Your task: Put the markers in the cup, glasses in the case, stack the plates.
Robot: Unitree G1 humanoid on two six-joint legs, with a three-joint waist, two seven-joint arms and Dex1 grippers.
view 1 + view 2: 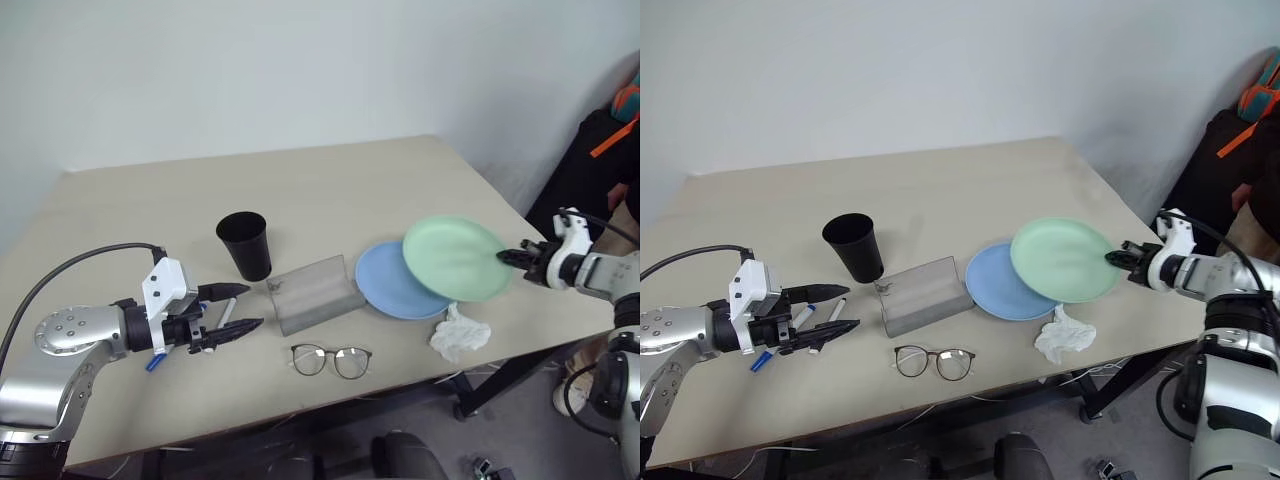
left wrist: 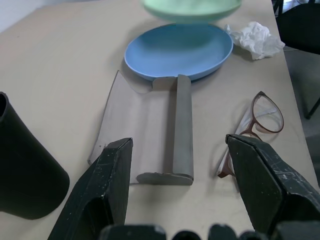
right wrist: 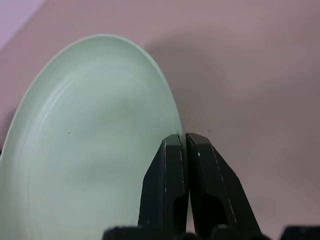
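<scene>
My right gripper [image 1: 505, 257] is shut on the rim of the mint green plate [image 1: 455, 257]. It holds the plate tilted above the table, overlapping the right side of the light blue plate [image 1: 392, 283], which lies flat. The right wrist view shows both fingers [image 3: 167, 175] pinching the green rim. My left gripper [image 1: 250, 306] hovers open at the left, pointing toward the open grey case [image 1: 315, 293]. Two white markers [image 1: 800, 318] lie under and beside its fingers. The black cup [image 1: 245, 243] stands upright behind the case. The glasses [image 1: 331, 360] lie in front of the case.
A crumpled white tissue [image 1: 460, 333] lies near the table's front right edge, just in front of the plates. The far half of the beige table [image 1: 300, 180] is bare. A dark bag with orange trim [image 1: 615, 130] sits beyond the right edge.
</scene>
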